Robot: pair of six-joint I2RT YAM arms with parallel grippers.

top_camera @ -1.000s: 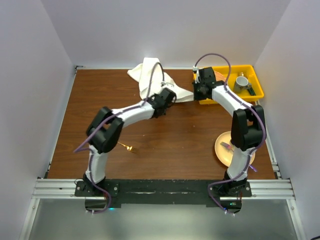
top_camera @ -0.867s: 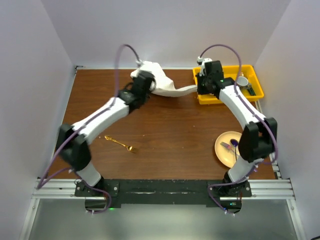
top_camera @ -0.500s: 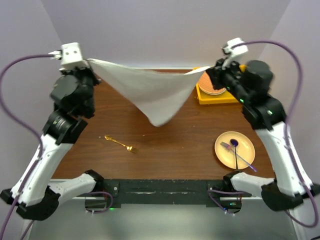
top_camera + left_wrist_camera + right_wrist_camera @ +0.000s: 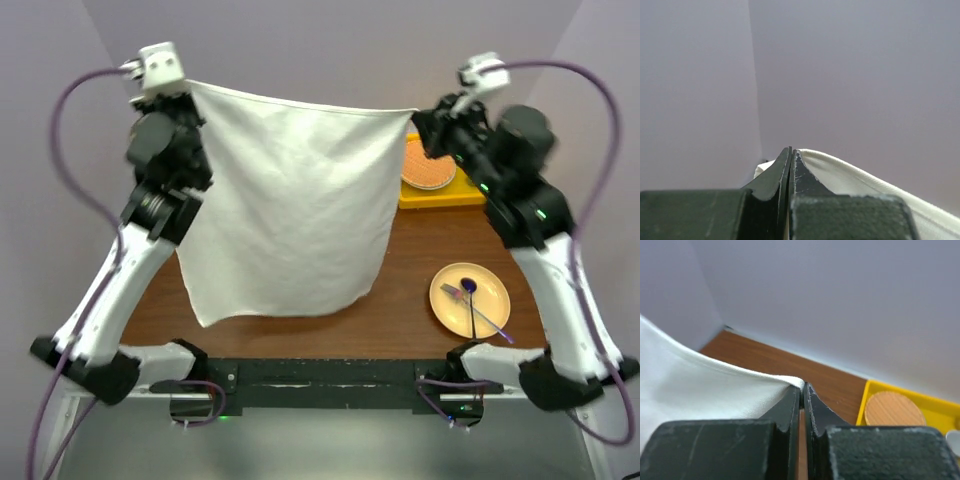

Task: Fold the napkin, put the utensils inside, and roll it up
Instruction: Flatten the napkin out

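**A:** How far along is it?

**B:** Barely starting. The left end effector [image 4: 183,90] and right end effector [image 4: 418,113] are each clenching a top corner of the napkin [image 4: 290,210]. It's hanging unfolded, left of the plate [image 4: 490,288]. Folding, loading and rolling are all waiting.

**A:** Counts?

**B:** One napkin, one plate. One fork is showing.

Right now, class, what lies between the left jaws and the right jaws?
The napkin. The left jaws and right jaws each pinch a top corner, so it hangs spread out between them. The top view shows this.
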